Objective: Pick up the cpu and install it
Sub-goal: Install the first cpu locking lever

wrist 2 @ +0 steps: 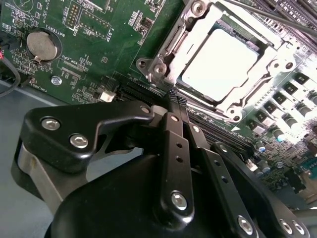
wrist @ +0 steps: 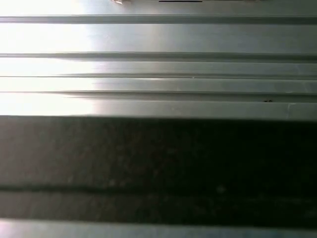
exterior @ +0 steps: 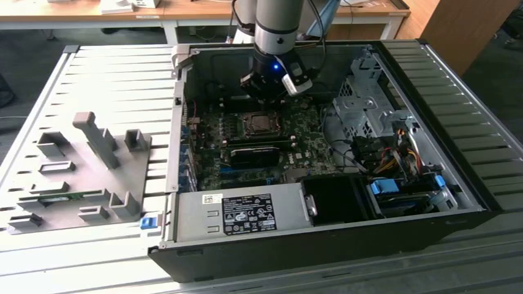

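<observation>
Shiny silver square cpu (wrist 2: 220,64) is sitting in its metal-framed socket (wrist 2: 163,59); the black gripper's (wrist 2: 173,99) fingers, pressed together and empty, are hovering close enough to be risking scraping it.

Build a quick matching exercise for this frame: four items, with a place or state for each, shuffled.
Items:
1. cpu
2. gripper
3. coin battery
4. grey fixture tray

Places or states:
A. on the slatted table outside the case
B. round and silver, on the green board
C. seated in the metal-framed socket
D. fingers together, beside the socket

Pairs: 1-C, 2-D, 3-B, 4-A
</observation>
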Controlling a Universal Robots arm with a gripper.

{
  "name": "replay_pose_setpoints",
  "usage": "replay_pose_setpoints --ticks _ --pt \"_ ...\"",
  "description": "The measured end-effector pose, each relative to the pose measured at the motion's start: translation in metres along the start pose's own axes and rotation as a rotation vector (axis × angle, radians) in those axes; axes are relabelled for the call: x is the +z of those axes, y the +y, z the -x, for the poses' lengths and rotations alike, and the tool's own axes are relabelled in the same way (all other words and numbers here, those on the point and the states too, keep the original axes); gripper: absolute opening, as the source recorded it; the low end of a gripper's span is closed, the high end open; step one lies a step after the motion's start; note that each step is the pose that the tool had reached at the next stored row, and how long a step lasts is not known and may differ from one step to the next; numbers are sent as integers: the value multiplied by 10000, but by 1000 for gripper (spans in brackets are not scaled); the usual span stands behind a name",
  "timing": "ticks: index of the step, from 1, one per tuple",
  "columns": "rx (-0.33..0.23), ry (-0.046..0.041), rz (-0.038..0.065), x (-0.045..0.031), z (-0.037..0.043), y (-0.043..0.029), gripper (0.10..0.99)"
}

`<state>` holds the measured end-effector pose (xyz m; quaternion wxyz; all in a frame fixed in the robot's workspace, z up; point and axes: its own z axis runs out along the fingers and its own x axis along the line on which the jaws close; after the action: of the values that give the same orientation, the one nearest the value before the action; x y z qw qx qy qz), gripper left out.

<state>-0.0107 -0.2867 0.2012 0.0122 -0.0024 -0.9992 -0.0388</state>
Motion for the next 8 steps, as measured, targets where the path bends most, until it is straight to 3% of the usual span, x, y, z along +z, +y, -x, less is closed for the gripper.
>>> replay_pose_setpoints --ticks 4,8 --pt "-1 -1 -6 -5 0 0 106" --pt "3 0 -100 -1 0 0 106"
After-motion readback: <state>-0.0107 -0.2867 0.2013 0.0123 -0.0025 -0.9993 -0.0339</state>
